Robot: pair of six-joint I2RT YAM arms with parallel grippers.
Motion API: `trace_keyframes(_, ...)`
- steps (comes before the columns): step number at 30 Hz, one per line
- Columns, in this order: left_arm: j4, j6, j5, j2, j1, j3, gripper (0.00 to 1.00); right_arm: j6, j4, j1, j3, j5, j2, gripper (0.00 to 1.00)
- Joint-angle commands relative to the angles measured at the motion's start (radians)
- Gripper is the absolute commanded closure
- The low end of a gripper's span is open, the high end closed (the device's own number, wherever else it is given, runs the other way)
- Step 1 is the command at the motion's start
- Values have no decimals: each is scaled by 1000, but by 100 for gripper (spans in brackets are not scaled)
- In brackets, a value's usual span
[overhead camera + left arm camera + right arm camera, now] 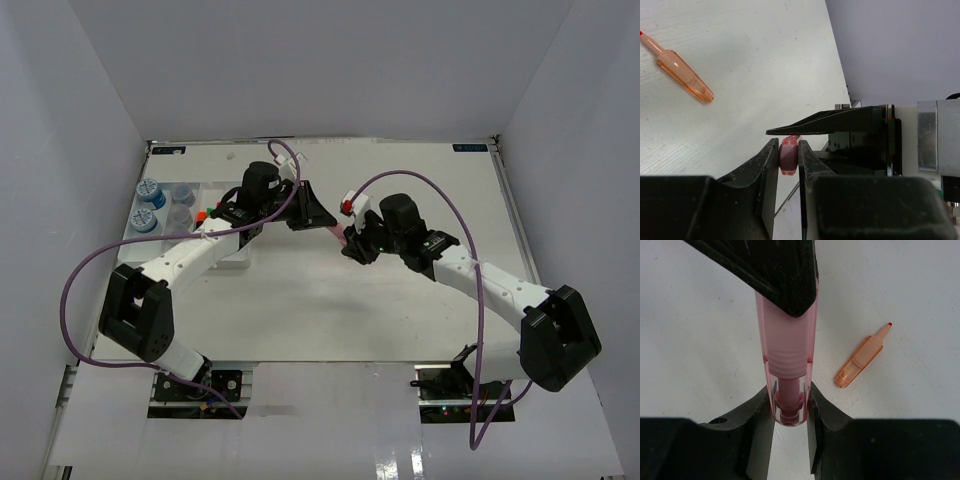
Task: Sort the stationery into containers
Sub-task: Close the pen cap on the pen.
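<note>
Left gripper (788, 150) and right gripper (790, 396) each clenched one end of the pink marker (787, 340) above mid-table, seemingly a handover toward the white tray (212, 192) at nine o'clock, overhead.

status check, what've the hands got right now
Both shut on pink marker: left hand one end, right hand the other. Nothing blocking; orange marker lies loose on table, apart from both.
</note>
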Motion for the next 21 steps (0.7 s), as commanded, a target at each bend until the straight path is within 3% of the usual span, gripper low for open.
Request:
trace_keyframes(1,-52,-17,64,9,-73,-40,86,16,277,19,139,-49,-12,86)
trace_keyframes(12,-58,-20,62,8,-81,-42,85,22,287,21,193,-80,18,85)
trace_keyframes(17,-101,12,10,6,-75,-1,86,17,267,18,144,-63,-16,75)
trace_keyframes(21,-123,32,-11,6,-52,30,86,6,251,19,89,-39,-61,60)
